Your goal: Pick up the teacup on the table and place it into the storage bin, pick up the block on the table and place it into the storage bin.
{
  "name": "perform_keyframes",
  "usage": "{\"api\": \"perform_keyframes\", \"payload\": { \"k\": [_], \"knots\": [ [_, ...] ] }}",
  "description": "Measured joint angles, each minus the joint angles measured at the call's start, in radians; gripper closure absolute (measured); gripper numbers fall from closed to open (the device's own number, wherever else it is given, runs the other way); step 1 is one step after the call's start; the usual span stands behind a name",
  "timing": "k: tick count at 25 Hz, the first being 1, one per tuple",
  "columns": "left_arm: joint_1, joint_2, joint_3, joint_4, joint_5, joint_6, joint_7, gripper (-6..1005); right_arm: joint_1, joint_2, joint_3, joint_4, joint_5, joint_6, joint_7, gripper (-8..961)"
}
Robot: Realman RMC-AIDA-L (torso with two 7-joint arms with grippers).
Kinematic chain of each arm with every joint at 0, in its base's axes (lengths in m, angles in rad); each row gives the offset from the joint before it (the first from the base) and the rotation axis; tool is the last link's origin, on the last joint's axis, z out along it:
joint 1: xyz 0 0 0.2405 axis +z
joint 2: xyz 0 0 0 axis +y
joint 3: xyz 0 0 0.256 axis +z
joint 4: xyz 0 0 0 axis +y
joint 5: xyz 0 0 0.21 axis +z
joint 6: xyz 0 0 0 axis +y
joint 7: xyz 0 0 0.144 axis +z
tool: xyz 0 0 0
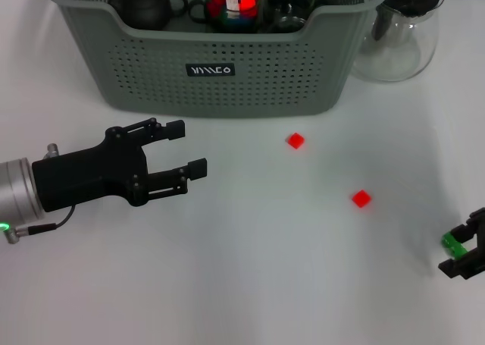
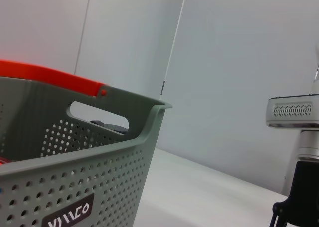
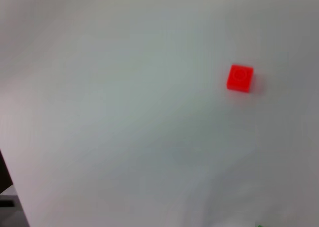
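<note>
The grey-green storage bin stands at the back of the table; its perforated wall fills the left part of the left wrist view. Inside it are a black teapot, a glass teacup and another glass cup holding red blocks. Two small red blocks lie on the white table, one near the bin, the other farther right; one red block shows in the right wrist view. My left gripper hovers open and empty in front of the bin's left half. My right gripper is at the lower right edge with a green block at its tip.
A clear glass jug with a dark lid stands right of the bin. An orange-red bar shows along the bin's far rim. Part of the other arm rises at the left wrist view's edge.
</note>
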Motion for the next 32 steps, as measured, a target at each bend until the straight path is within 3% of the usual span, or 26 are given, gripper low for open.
{"api": "perform_keyframes", "payload": {
  "k": [8, 21, 27, 29, 32],
  "knots": [
    [0.005, -0.003, 0.0, -0.001, 0.0, -0.012, 0.0, 215, 0.043, 0.001, -0.007, 0.08, 0.015, 0.022, -0.009, 251],
    [0.008, -0.006, 0.0, -0.002, 0.0, -0.013, 0.002, 214, 0.038, 0.001, -0.017, 0.081, 0.016, 0.039, -0.009, 289],
    [0.008, -0.007, 0.0, -0.002, 0.0, -0.013, 0.002, 214, 0.037, 0.001, -0.017, 0.081, 0.01, 0.058, 0.001, 530],
    [0.008, -0.008, 0.0, -0.002, 0.0, -0.013, 0.001, 214, 0.037, 0.0, -0.017, 0.084, 0.01, 0.061, 0.002, 771],
    [0.008, -0.008, 0.0, -0.002, 0.0, -0.013, 0.002, 214, 0.035, 0.0, -0.011, 0.082, 0.01, 0.06, 0.003, 811]
  ]
}}
